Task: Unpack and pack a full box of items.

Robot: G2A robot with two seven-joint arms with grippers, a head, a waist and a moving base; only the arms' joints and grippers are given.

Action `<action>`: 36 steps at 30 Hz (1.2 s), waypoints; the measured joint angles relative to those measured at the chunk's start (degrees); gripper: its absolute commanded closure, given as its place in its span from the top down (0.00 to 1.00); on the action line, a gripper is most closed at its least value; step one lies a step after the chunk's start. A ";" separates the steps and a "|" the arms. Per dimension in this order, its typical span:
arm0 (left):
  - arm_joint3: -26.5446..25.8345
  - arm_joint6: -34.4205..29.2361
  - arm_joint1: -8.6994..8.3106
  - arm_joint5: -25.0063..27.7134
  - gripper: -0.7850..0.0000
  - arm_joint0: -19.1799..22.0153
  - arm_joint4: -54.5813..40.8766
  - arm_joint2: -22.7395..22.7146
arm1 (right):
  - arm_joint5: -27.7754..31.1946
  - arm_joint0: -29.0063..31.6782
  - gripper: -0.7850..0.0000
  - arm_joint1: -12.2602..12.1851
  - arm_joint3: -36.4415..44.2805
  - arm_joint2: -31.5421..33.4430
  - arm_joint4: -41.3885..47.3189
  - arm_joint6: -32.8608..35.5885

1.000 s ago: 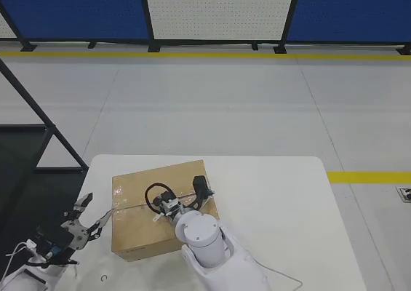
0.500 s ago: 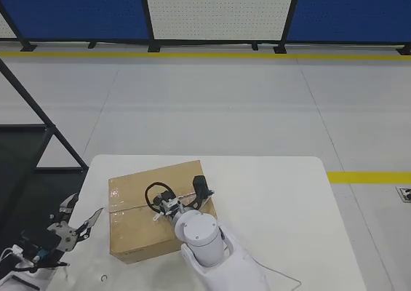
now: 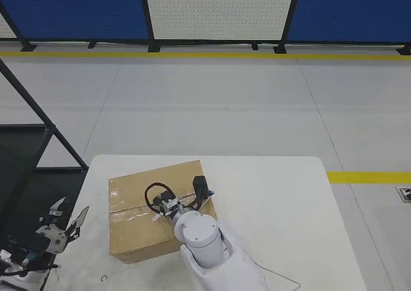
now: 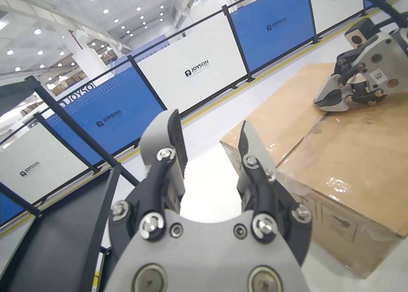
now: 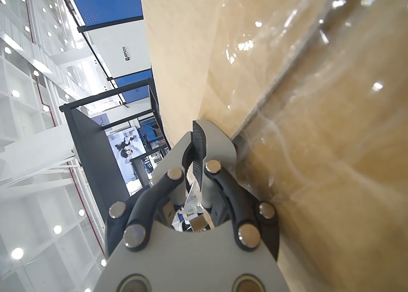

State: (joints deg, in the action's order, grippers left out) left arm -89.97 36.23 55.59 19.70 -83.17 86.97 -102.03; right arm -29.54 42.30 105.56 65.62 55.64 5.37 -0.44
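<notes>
A brown cardboard box [image 3: 140, 200] sealed with clear tape stands on the white table [image 3: 278, 204], at its left half. My right gripper [image 3: 156, 216] rests on the box's top, shut, with its tips against the taped seam [image 5: 277, 89]. The left wrist view shows the right gripper [image 4: 331, 100] lying on the box [image 4: 318, 146] with its jaws together. My left gripper [image 3: 65, 219] hangs open beside the table's left edge, a short way from the box's left end. Nothing is between its fingers [image 4: 175, 137].
A black metal rack [image 3: 16, 167] stands left of the table, close to my left gripper. Blue and white partition panels [image 3: 212, 18] line the far side of the floor. The table's right half [image 3: 285, 240] is bare.
My left gripper has drawn back from the box's left end, moving left and towards the table's near-left corner, still open. The right gripper has stayed on the box.
</notes>
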 measured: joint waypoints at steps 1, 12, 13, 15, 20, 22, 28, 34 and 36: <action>0.01 0.03 0.01 -0.07 0.55 -0.18 -0.14 -0.24 | 0.02 0.03 0.00 0.03 0.05 -0.01 -0.05 0.00; -1.04 0.42 0.19 3.54 0.75 -1.34 -0.14 1.32 | 3.94 0.12 0.00 0.67 0.06 0.16 0.89 -0.03; -0.71 0.14 0.24 3.96 0.77 -1.01 -0.45 1.82 | 4.48 0.15 0.00 0.72 0.04 0.23 1.05 -0.10; 0.29 -0.63 0.31 5.29 0.85 -0.16 -0.98 2.90 | 5.38 0.25 0.00 0.82 0.10 0.33 1.24 -0.08; 3.01 -2.64 0.42 7.08 0.92 1.49 -2.11 4.23 | 5.87 0.71 0.00 0.83 0.58 -0.15 0.42 1.86; 3.78 -2.84 0.49 7.61 0.94 1.86 -3.32 4.40 | 5.96 0.96 0.00 0.74 0.84 -0.45 -0.20 3.26; 4.63 -3.40 0.67 8.23 0.93 2.86 -4.28 5.52 | 6.81 1.86 0.00 0.11 2.48 -1.06 -2.54 10.00; 5.10 -4.88 0.98 6.42 0.88 4.29 -4.72 6.83 | 6.10 2.96 0.00 -0.51 3.92 -1.64 -5.07 14.89; 5.24 -4.87 1.05 6.13 0.85 4.56 -4.89 6.99 | 5.92 3.11 0.00 -0.52 3.97 -1.95 -5.50 15.11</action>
State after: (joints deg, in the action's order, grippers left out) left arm -84.73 31.36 56.63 25.83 -78.61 82.08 -95.03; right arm -23.62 45.41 105.04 69.59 53.69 -0.14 14.66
